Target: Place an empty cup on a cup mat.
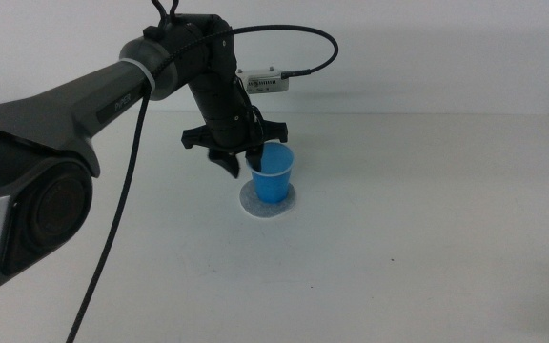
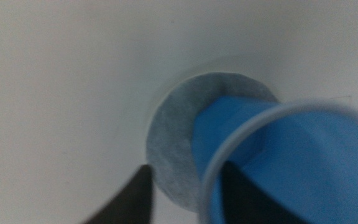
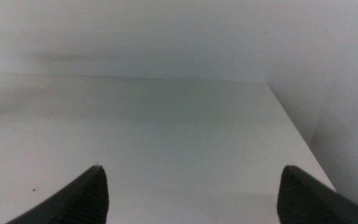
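The blue cup (image 1: 274, 174) stands upright on the speckled grey cup mat (image 1: 267, 204) near the middle of the table. My left gripper (image 1: 243, 164) hangs over the cup's left rim, with one jaw outside the wall and the other inside the cup. In the left wrist view the cup (image 2: 229, 124) covers part of the mat (image 2: 173, 130). There my left gripper (image 2: 188, 196) is open, with a strip of mat showing between the outer jaw and the cup wall. The cup looks empty. My right gripper (image 3: 191, 193) is open over bare table and is out of the middle view.
The white table (image 1: 417, 238) runs to a back edge against a pale wall. The left arm's cable (image 1: 112, 238) hangs down at the left. The table's right edge (image 3: 297, 130) shows in the right wrist view.
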Robot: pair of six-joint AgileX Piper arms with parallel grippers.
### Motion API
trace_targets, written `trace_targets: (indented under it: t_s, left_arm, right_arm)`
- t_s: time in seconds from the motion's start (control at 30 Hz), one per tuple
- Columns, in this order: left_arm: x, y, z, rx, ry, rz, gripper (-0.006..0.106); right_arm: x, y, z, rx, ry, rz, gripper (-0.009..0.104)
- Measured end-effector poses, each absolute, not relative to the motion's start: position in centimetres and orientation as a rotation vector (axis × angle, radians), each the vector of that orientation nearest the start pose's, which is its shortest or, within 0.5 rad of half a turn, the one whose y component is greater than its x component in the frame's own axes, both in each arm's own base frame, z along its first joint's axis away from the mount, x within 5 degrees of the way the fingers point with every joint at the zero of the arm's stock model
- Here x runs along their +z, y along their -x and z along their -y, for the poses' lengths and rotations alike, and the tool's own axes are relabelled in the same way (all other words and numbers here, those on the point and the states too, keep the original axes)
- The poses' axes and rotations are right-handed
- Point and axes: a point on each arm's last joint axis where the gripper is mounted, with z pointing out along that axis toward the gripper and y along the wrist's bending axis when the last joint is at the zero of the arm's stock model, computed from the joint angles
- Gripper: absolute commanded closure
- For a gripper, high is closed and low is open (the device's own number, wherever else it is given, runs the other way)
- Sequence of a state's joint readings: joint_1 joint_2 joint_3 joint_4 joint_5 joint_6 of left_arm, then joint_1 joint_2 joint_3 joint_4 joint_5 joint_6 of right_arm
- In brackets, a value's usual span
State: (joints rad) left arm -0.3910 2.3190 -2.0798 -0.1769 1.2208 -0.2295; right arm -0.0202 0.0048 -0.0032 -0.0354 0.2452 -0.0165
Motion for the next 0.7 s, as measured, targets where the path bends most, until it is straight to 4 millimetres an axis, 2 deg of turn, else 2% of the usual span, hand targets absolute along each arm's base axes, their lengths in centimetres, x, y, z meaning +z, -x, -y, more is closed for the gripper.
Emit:
trace_targets:
  t_s: [0.1,0.13,0.2,0.3,0.4,0.47,0.57,0.7]
  left_arm:
    - [20.3,-44.7,19.9,-0.317,-0.249,-2.964,0.014]
    - [20.7,-44.7,19.8,-0.313,-0.285,-2.95,0.006]
    - [22.0,-44.4,19.7,-0.319,-0.331,-2.914,0.007]
    - [25.9,-43.1,19.1,-0.338,-0.362,-2.841,0.007]
    - [30.4,-40.3,17.4,-0.264,-0.35,-2.765,0.007]
    - [32.7,-37.3,15.8,-0.168,-0.334,-2.737,0.007]
    - [34.1,-32.4,13.3,-0.096,-0.316,-2.7,0.007]
    - [34.5,-27.5,10.6,-0.09,-0.349,-2.585,0.007]
  right_arm:
    - [19.2,-5.6,0.2,-0.06,0.02,-1.731,0.002]
    - [19.2,-5.6,0.2,-0.06,0.02,-1.731,0.002]
    - [19.2,-5.6,0.2,-0.06,0.02,-1.731,0.002]
    - [19.2,-5.6,0.2,-0.06,0.02,-1.731,0.002]
    - [19.2,-5.6,0.2,-0.06,0.02,-1.731,0.002]
    - [19.2,-5.6,0.2,-0.06,0.02,-1.731,0.002]
    - [19.2,-5.6,0.2,-0.06,0.02,-1.731,0.002]
    - [19.2,-5.6,0.2,-0.06,0.02,-1.731,0.002]
